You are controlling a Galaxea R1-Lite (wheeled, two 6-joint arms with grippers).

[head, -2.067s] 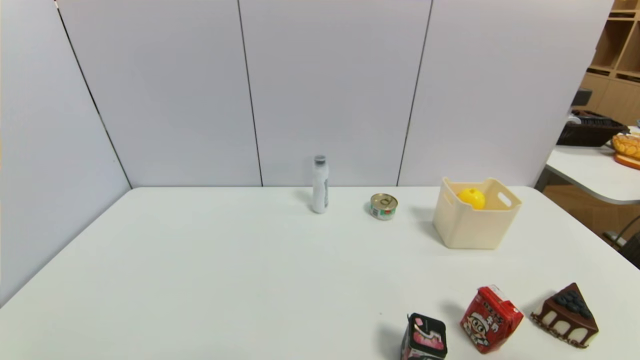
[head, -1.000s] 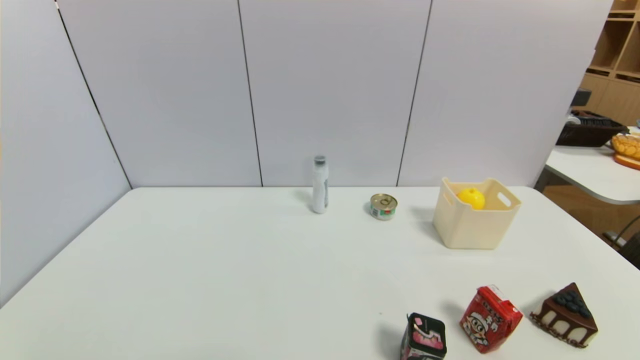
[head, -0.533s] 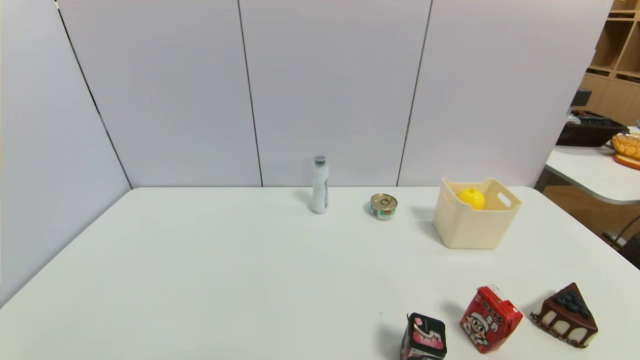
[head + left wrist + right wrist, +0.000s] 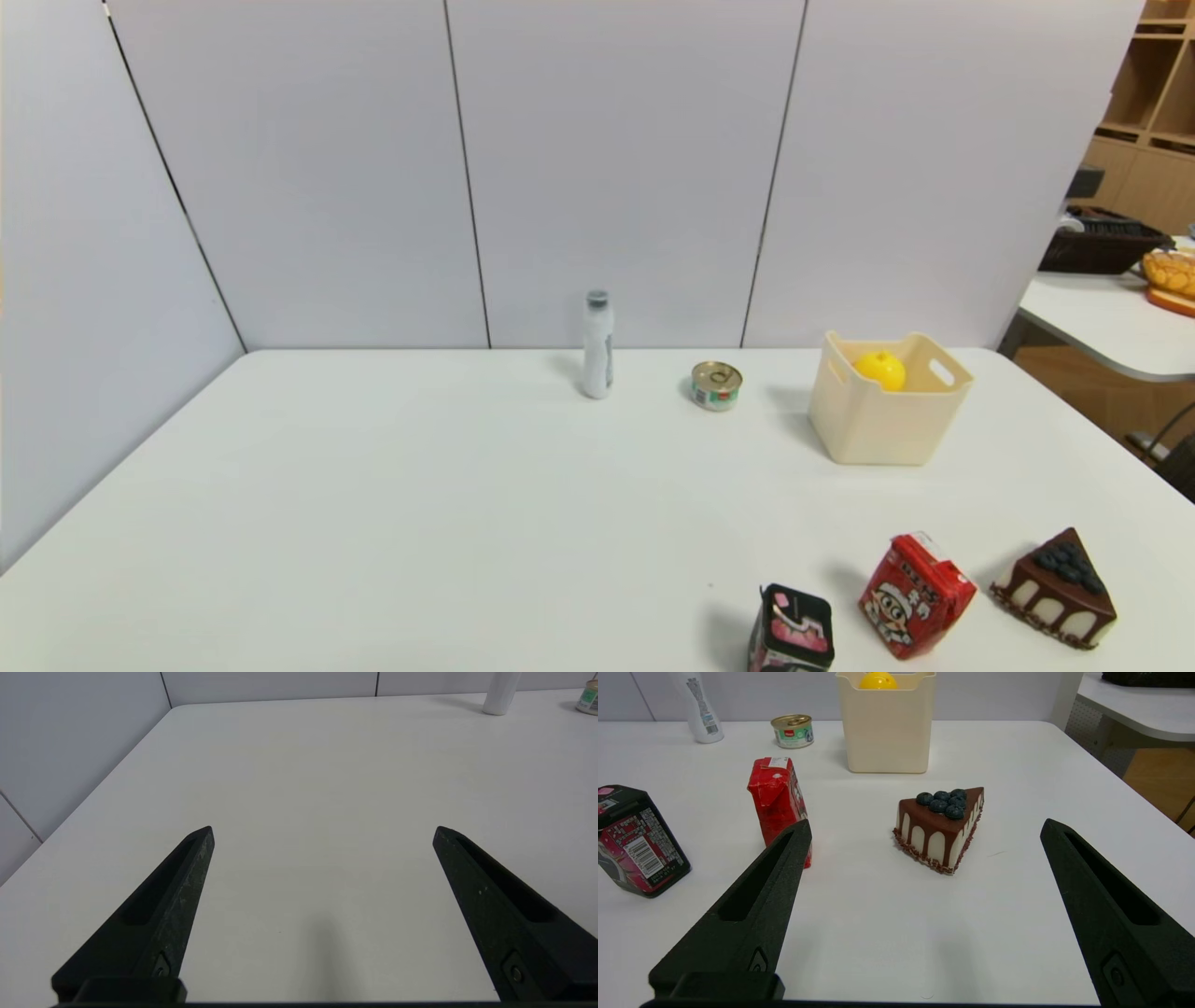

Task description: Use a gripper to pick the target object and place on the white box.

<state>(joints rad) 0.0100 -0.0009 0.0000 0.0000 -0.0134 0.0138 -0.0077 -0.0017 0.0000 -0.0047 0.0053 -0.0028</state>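
Grey partition panels back a white desk (image 4: 420,504). Inside the white box (image 4: 887,420), at the far right, sits a yellow toy (image 4: 881,369) (only its rounded top shows), so the placing looks done. Both arms hang back near the desk's front edge, probably parked: the left end effector (image 4: 322,833) spread wide over bare desk, the right end effector (image 4: 924,828) equally wide and empty, facing a cake slice (image 4: 941,828) and a red carton (image 4: 777,798).
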